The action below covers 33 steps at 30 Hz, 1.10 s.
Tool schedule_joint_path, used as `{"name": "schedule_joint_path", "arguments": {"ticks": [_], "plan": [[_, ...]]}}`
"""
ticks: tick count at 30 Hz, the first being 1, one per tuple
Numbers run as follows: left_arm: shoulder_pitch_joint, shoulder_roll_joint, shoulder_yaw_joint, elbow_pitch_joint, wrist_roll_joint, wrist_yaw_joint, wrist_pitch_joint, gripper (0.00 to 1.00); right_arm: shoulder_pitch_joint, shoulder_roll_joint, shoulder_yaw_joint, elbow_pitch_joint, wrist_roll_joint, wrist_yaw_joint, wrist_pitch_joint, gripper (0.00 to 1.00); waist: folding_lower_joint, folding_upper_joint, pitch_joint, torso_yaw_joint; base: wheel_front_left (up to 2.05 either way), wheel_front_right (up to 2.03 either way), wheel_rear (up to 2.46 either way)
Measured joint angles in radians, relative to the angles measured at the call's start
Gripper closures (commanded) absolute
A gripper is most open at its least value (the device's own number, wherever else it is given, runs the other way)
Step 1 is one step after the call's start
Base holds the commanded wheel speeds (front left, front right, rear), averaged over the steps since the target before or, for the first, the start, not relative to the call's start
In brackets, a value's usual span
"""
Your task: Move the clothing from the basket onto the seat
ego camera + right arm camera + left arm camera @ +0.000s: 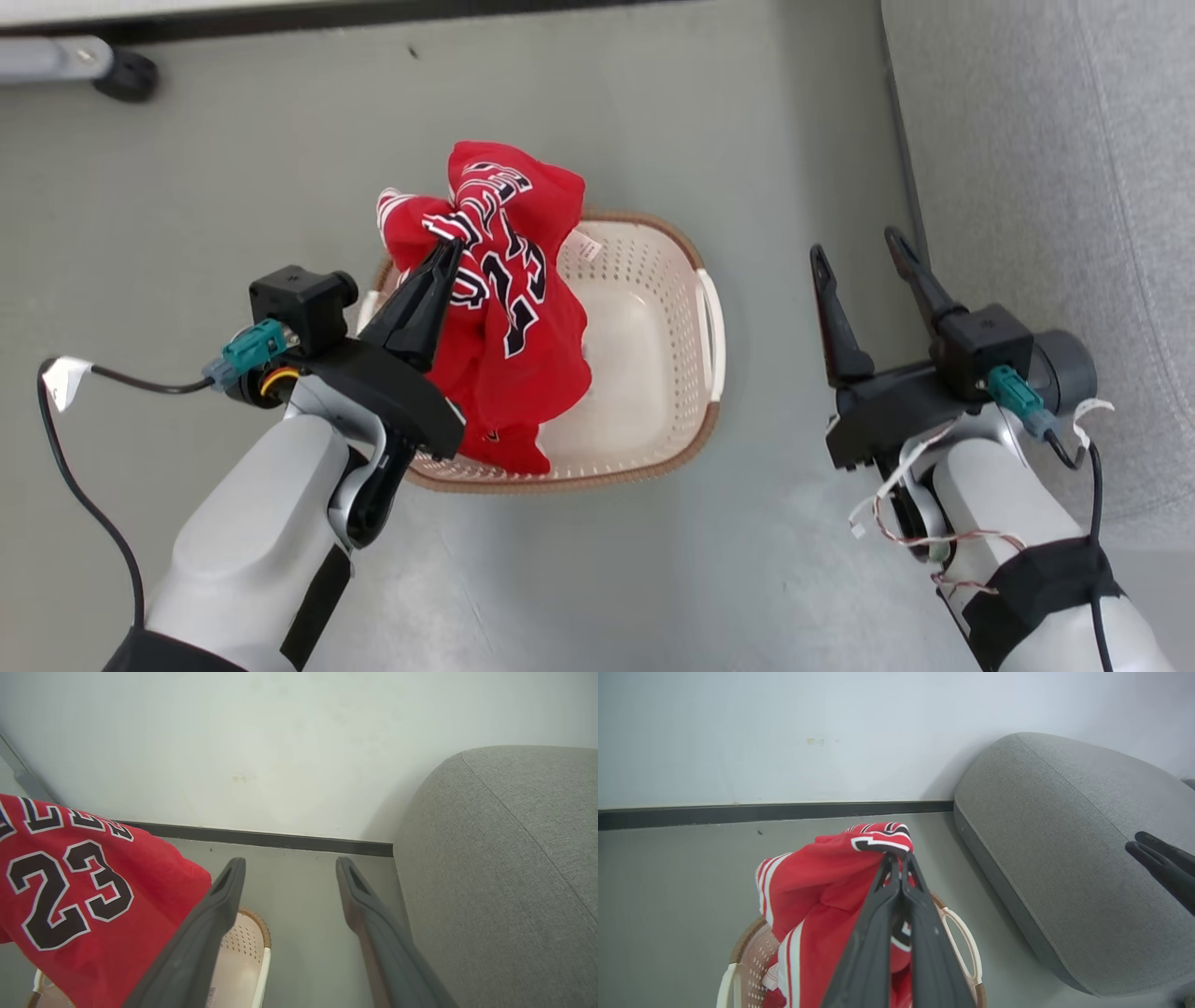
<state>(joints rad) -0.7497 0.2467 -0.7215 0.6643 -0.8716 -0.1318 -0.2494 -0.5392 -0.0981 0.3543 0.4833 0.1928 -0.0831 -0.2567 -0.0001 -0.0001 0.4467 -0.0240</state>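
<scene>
Holding the clothing [509, 308] bunched above the basket [644, 254], we have our left gripper [448, 247] clenched on a fold of the red jersey near its lettering. Most of the cloth hangs over the basket's left half, and the lowest red folds reach down to about its near rim; whether they touch the basket's bottom we cannot tell. A red piece with white stripes is gathered in the same bundle, on the side of the basket away from the seat [1046, 140]. The right half of the basket's floor looks bare. Our right gripper [857, 243] is released, fingers wide apart and holding nothing, between the basket and the seat, which lies to the right of the basket with no clothing on it. We judge the pick-up done and the lift nearly so; the carry rightward past the basket's white handle [714, 327] and the drop onto the seat are left.
</scene>
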Motion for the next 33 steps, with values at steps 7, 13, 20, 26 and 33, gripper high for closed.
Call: {"name": "schedule_joint_path", "arguments": {"ticks": [7,13,20,26,33], "plan": [[0.056,-0.016,0.034,-0.015,0.011,0.000,0.000,1.00,0.061,-0.001,-0.013,0.029,0.017,0.023,0.000,0.00,0.0000,0.0000,-0.103,0.031,0.00,0.00,0.00],[0.087,-0.027,0.056,-0.059,0.040,0.000,0.000,1.00,0.111,-0.001,-0.019,0.045,0.021,0.043,0.000,0.00,-0.0001,0.0000,-0.187,0.054,0.00,0.00,0.00],[0.102,-0.027,0.072,-0.153,0.089,0.000,0.000,1.00,0.159,-0.001,-0.026,0.052,0.039,0.066,0.000,0.00,0.0000,0.0000,-0.266,0.076,0.00,0.00,0.00],[0.103,-0.023,0.091,-0.233,0.132,0.000,0.000,1.00,0.175,0.001,-0.027,0.051,0.039,0.075,0.000,0.00,0.0000,0.0000,-0.301,0.087,0.00,0.00,0.00],[0.102,-0.019,0.109,-0.282,0.163,0.000,0.000,1.00,0.184,0.002,-0.032,0.058,0.039,0.085,0.000,0.00,0.0001,0.0000,-0.332,0.093,0.00,0.00,0.00]]}}
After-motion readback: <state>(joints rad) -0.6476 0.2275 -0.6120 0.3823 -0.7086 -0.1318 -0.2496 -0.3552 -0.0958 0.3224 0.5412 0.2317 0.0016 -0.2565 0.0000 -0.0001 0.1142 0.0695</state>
